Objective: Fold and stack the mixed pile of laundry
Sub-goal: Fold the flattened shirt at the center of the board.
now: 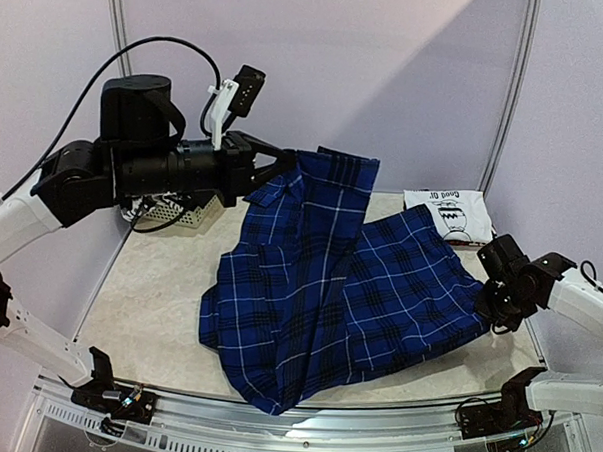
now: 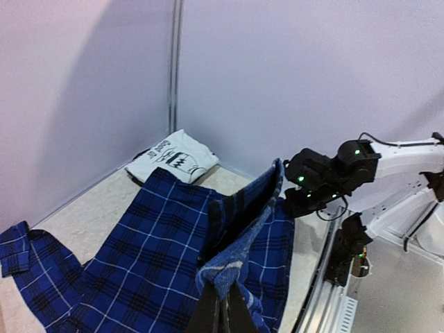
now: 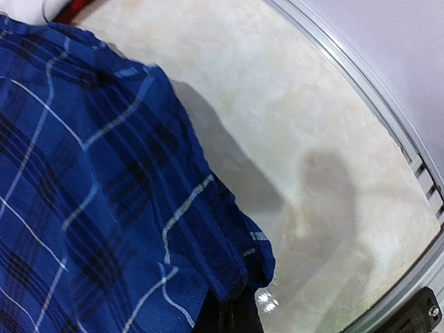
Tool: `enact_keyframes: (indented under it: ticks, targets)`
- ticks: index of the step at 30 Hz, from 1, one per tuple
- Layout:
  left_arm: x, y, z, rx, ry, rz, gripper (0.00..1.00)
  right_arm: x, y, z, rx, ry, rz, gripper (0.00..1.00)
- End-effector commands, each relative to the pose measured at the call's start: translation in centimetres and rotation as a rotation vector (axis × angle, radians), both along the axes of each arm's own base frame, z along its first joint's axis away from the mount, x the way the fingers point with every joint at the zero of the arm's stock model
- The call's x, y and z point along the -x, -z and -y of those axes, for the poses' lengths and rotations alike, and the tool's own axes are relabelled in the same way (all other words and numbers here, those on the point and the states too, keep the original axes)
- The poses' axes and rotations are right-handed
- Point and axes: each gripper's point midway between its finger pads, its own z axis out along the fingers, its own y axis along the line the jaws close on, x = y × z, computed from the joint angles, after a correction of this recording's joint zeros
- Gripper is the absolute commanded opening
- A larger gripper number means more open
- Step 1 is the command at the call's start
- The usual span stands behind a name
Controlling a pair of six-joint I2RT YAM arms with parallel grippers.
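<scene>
folded white tee (image 1: 448, 210) beside plaid shirt (image 1: 318, 307) reads "good", rest illegible.

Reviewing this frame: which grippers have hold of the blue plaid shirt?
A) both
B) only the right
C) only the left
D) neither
A: the left gripper is shut on a lifted bunch of the plaid shirt, and the right gripper pinches the shirt's edge on the opposite side.
</scene>
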Motion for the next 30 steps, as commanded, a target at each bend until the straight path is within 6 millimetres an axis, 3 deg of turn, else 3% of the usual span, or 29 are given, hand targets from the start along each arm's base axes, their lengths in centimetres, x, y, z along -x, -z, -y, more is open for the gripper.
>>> enact_keyframes:
  ticks: [1,9,12,19,23,30]
  targets:
    - [-3.5,1.1,-1.5,-0.113,-0.106,0.033,0.00,-3.5,-2.2,-0.4,0.025,-0.002,0.092,0.00]
    - [-7.0,-1.9,-4.2,-0.144,-0.197,0.154,0.00,-8.0,-4.5,-1.5,0.077,-0.019,0.123,0.00]
    - [-8.5,-1.9,-4.9,-0.162,-0.206,0.165,0.00,-9.5,-4.8,-1.9,0.092,-0.024,0.127,0.00]
    - [-12.1,-0.7,-6.2,-0.221,-0.264,0.217,0.00,-12.3,-3.6,-2.4,0.151,-0.018,0.079,0.00]
    - [-13.7,0.4,-5.5,-0.240,-0.204,0.246,0.00,-13.9,-2.8,-2.4,0.182,-0.005,0.054,0.00]
    - [-17.6,4.6,-4.4,-0.297,-0.160,0.243,0.00,-15.8,-1.1,-2.3,0.232,0.010,-0.009,0.00]
